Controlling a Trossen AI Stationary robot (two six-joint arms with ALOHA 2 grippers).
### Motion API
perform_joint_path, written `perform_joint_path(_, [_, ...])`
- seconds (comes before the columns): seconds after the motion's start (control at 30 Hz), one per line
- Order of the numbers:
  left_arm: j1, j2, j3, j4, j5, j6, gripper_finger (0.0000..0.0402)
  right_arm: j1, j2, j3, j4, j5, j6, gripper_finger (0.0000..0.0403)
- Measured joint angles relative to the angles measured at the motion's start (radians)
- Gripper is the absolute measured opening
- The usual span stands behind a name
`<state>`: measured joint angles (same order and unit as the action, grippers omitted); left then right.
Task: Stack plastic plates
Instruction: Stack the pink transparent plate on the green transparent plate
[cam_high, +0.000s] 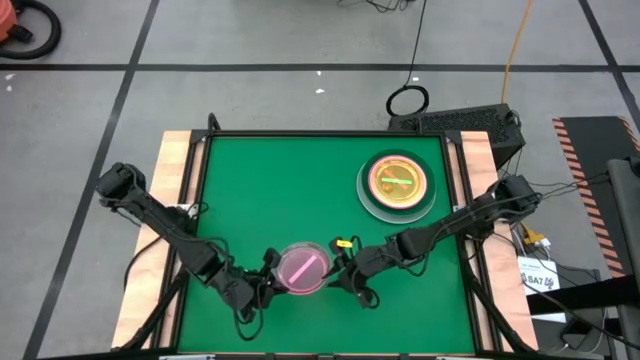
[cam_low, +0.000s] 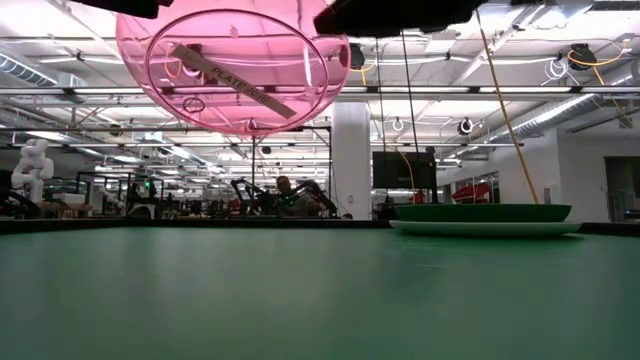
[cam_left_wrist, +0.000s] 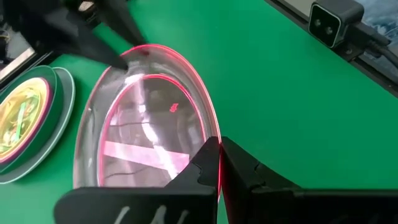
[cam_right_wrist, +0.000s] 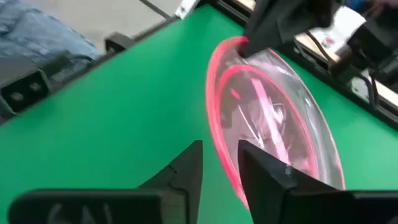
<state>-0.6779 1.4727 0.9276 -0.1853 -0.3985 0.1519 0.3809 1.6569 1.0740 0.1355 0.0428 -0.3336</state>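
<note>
High view: pink dish (cam_high: 303, 267) near the table's front edge, between both grippers; stack (cam_high: 398, 184) far right. Low view: dish airborne. Left wrist: left gripper (cam_left_wrist: 219, 163) clenched on rim. Right wrist: right gripper (cam_right_wrist: 219, 163) straddling opposite rim, not yet clamped. Handover step; next, right clamps, left releases.

A green bench (cam_high: 270, 190) with wooden side edges stands on grey floor (cam_high: 250, 40); a yellow cable (cam_high: 515, 45) lies behind it.

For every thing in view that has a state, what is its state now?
Translucent pink plastic dish: lifted off the table, tilted.
Left gripper: shut on the dish rim.
Right gripper: jaws around the opposite rim, closure unclear.
Stack of plates: resting on green table, amber dish on top.
</note>
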Motion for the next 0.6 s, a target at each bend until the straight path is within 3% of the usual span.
perform_joint_path(0.27, [0.033,0.0,0.0,0.002,0.054,0.012,0.0005,-0.019,0.0,0.0,-0.024,-0.001,-0.025,0.0049])
perform_joint_path(0.43, [0.049,0.0,0.0,0.003,0.062,0.029,0.0005,-0.032,0.0,0.0,-0.045,-0.071,-0.023,0.0011])
perform_joint_path(0.6, [0.061,0.0,0.0,0.004,0.067,0.035,0.0005,-0.032,0.0,0.0,-0.051,-0.078,-0.022,0.0006])
